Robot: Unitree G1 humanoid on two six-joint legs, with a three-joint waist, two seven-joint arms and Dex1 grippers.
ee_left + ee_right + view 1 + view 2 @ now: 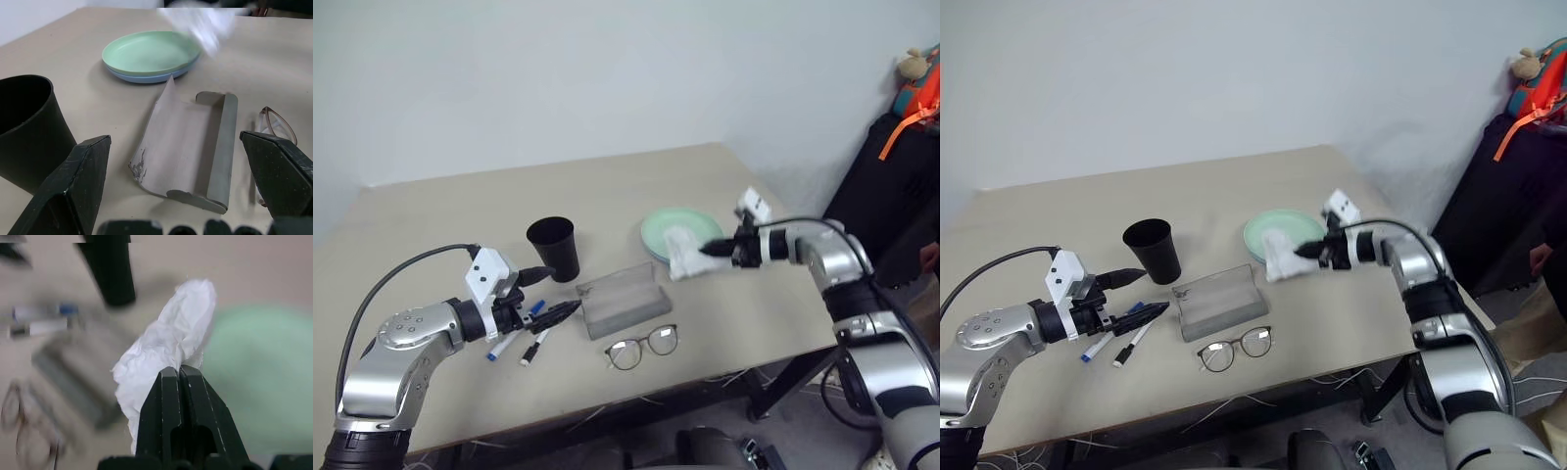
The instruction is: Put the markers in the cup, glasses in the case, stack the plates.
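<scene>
My right gripper [710, 250] is shut on a white crumpled napkin [685, 253] and holds it in the air over the near edge of the mint green plate [658, 227]. That plate lies on the light blue plate [142, 77]. The grey case [624, 300] sits mid-table with its lid open. In front of it lie the glasses [643, 346]. My left gripper [553, 292] is open, low over the table between the black cup [555, 248] and the case. Beside it lie the blue-capped marker [509, 343] and the black-capped marker [536, 345].
The table's front edge [705, 382] runs just below the glasses. A dark bag with orange straps [906, 127] and a plush toy stand beyond the table's right side. Cables hang under the table.
</scene>
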